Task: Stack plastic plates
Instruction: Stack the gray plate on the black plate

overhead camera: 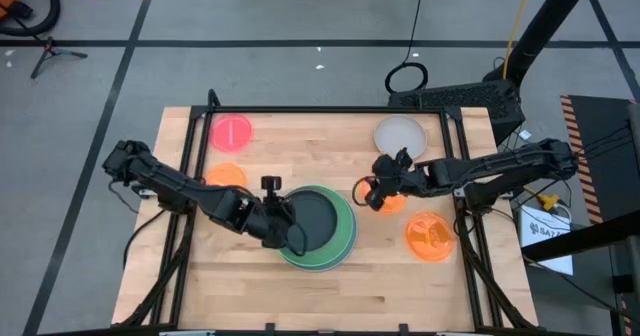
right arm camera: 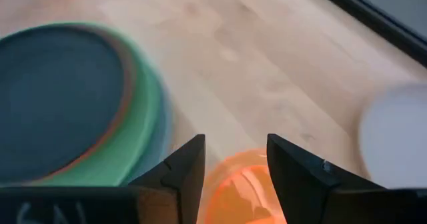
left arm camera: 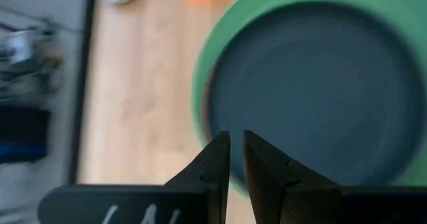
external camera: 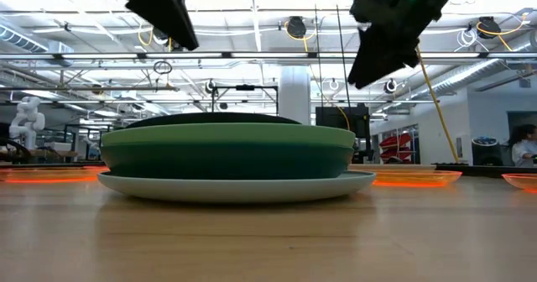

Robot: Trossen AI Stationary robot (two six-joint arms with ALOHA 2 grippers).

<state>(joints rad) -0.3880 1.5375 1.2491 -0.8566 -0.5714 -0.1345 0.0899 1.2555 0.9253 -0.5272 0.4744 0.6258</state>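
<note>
A stack of plastic plates (overhead camera: 320,228) sits mid-table: a black plate (left arm camera: 320,84) on top, green plates (external camera: 226,152) under it, and a pale plate (external camera: 235,188) at the bottom on the wood. My left gripper (overhead camera: 287,223) hovers over the stack's left rim, fingers shut (left arm camera: 237,159), well above it in the low view (external camera: 168,13). My right gripper (overhead camera: 378,192) is open (right arm camera: 235,161) above a small orange plate (right arm camera: 240,187) lying to the right of the stack. It touches nothing.
Lying flat on the table are a second orange plate (overhead camera: 430,236) near the right edge, a third orange plate (overhead camera: 225,174) at the left, a pink plate (overhead camera: 231,131) at the far left, and a grey-white plate (overhead camera: 400,134) at the far right. Bare wood (overhead camera: 330,296) lies along the near edge.
</note>
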